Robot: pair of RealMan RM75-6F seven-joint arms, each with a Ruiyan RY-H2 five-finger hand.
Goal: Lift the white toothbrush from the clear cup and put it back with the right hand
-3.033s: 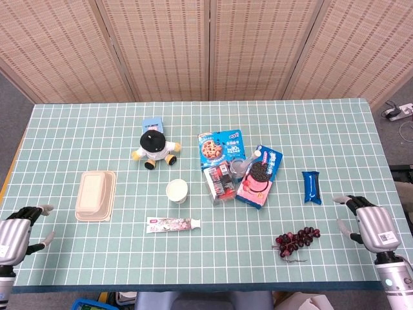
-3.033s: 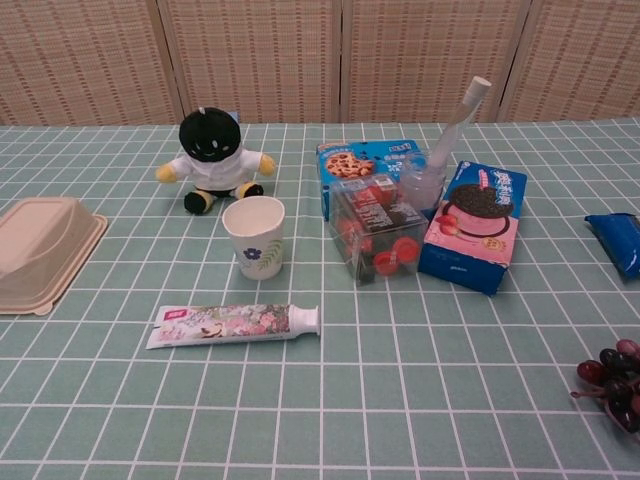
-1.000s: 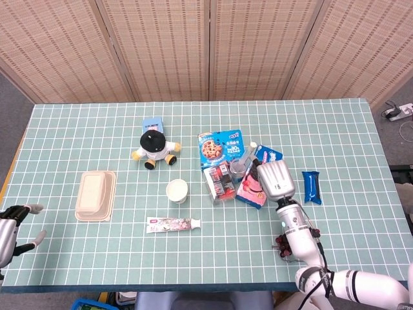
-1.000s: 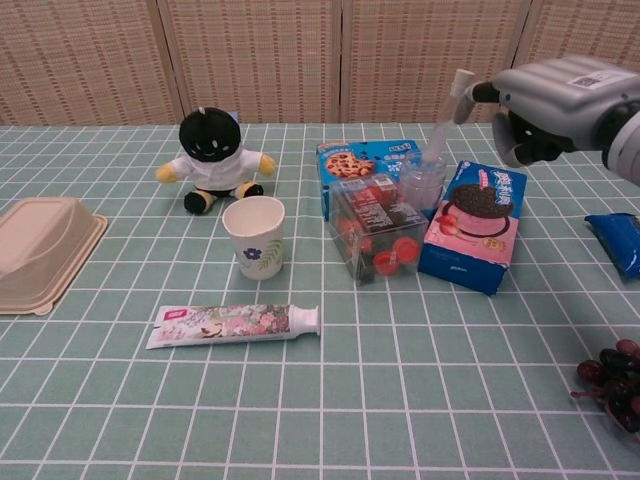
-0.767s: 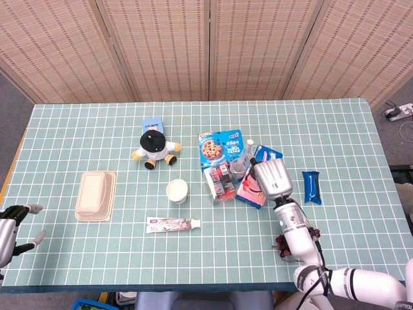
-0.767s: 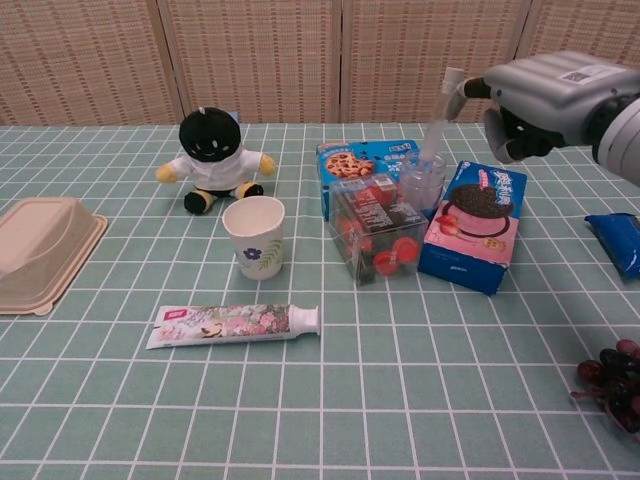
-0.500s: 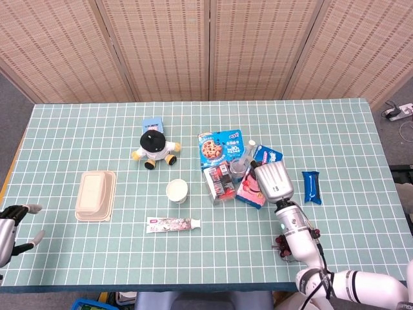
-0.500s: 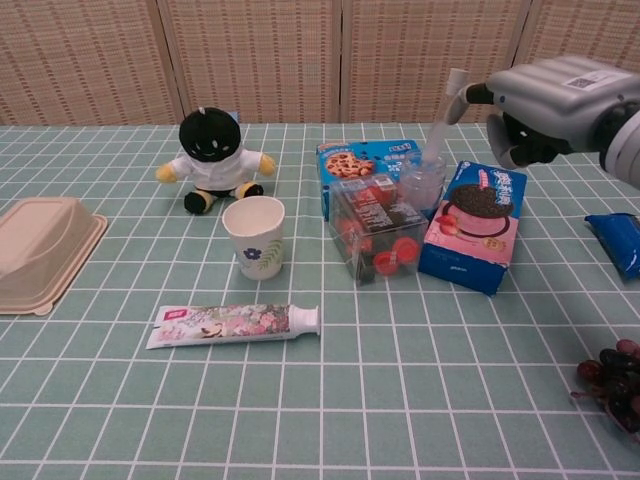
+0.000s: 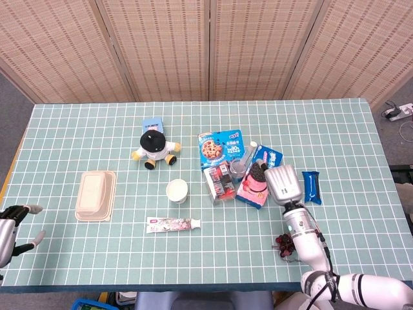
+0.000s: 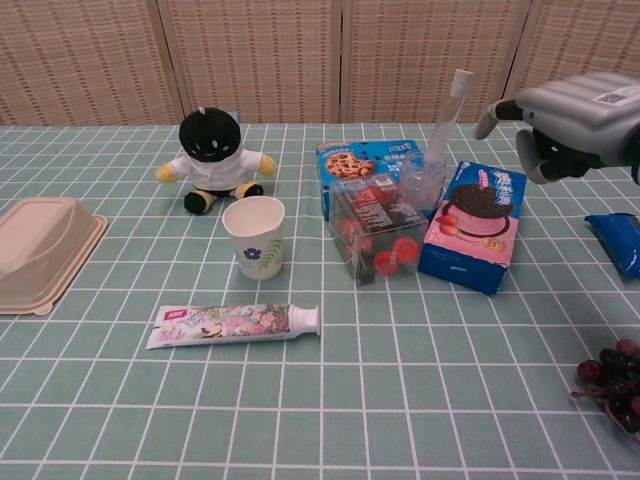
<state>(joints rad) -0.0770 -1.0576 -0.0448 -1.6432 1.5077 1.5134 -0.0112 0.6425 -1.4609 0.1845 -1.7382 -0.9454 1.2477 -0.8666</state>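
Toothbrush [image 10: 447, 112] in cup [image 10: 422, 180], behind strawberry box [image 10: 376, 230]

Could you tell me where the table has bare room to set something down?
Bare cloth lies in front of the toothpaste tube. It is crowded around the clear cup, between the cookie box and the pink box.

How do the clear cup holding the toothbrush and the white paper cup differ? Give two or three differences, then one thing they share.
The clear cup is see-through; the white paper cup is opaque with a leafy print.
The clear cup holds the white toothbrush; nothing sticks out of the paper cup.
The clear cup is crowded between snack boxes; the paper cup stands alone.
Both stand upright on the table.
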